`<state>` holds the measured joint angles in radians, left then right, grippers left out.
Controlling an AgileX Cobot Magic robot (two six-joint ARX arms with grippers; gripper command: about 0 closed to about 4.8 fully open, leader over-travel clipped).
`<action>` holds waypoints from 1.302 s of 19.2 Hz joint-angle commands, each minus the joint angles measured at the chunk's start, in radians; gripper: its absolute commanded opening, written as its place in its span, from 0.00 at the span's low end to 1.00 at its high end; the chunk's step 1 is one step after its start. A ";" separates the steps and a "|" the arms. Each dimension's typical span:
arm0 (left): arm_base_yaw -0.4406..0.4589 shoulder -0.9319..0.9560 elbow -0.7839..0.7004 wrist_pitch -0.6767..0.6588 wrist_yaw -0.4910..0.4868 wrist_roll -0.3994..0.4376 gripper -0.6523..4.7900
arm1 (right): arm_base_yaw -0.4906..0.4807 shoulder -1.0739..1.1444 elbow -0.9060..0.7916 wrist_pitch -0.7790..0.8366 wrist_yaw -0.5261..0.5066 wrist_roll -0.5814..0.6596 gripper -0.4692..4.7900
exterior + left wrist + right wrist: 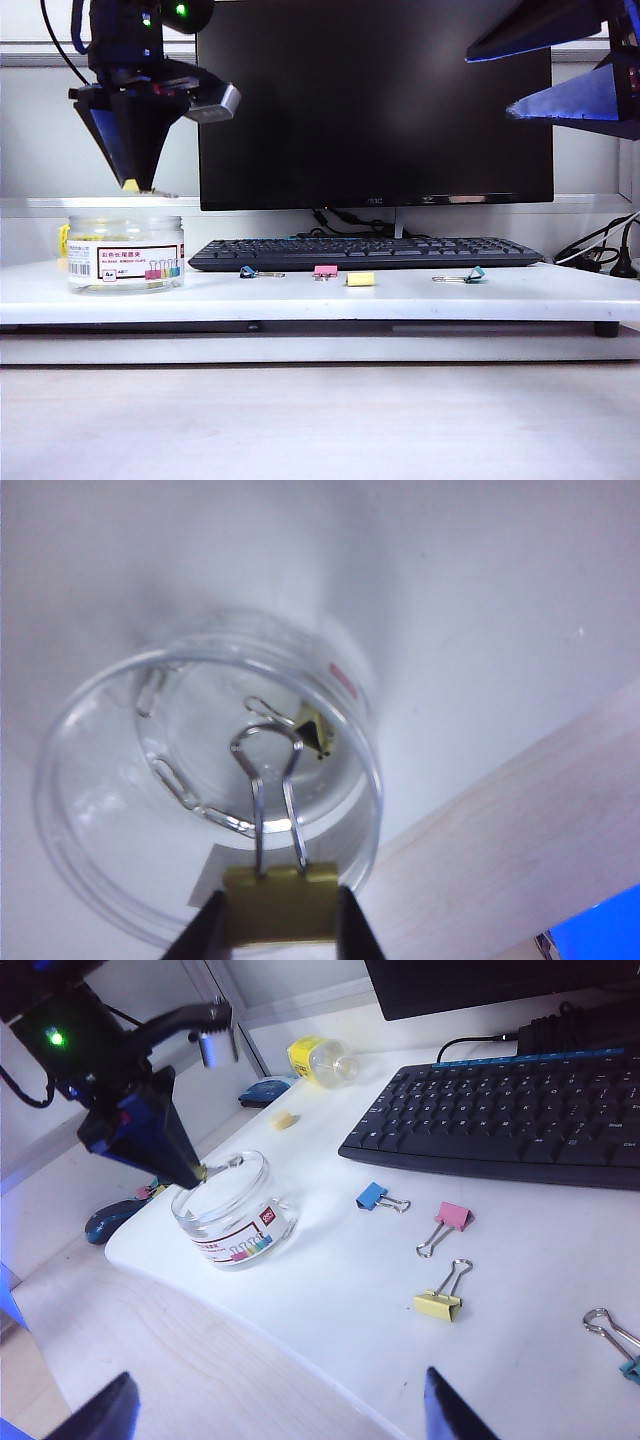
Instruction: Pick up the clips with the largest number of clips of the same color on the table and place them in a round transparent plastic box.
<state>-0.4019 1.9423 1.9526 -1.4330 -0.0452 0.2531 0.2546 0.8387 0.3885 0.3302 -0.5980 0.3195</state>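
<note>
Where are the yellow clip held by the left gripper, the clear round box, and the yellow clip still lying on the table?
held yellow clip [279, 903], left wrist view, on its yellow body between the fingers.
round transparent plastic box [125, 232], exterior view, on its clear wall above the label.
loose yellow clip [438, 1305], right wrist view, on its yellow body.

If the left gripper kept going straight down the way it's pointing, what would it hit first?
Probably the open mouth of the round transparent plastic box: the left gripper, holding a yellow clip, points into it.
</note>
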 commanded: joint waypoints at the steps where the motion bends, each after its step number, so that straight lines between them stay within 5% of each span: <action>1: 0.002 -0.007 -0.020 -0.005 0.004 0.001 0.29 | 0.000 -0.003 0.003 0.011 -0.003 -0.006 0.79; 14: 0.027 -0.007 -0.054 0.080 -0.023 0.002 0.47 | 0.000 -0.002 0.003 -0.008 -0.007 -0.006 0.79; 18: -0.040 -0.008 0.049 0.088 0.163 0.001 0.47 | 0.000 -0.002 0.003 -0.013 -0.007 -0.007 0.79; 23: -0.157 -0.007 0.048 0.163 0.161 -0.049 0.47 | 0.000 -0.002 0.003 -0.023 -0.003 -0.027 0.79; 25: -0.201 -0.008 0.049 0.200 0.058 -0.098 0.47 | 0.000 -0.001 0.003 -0.050 0.024 -0.050 0.79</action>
<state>-0.5949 1.9408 1.9987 -1.2457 0.0731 0.1780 0.2543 0.8387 0.3885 0.2787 -0.5842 0.2844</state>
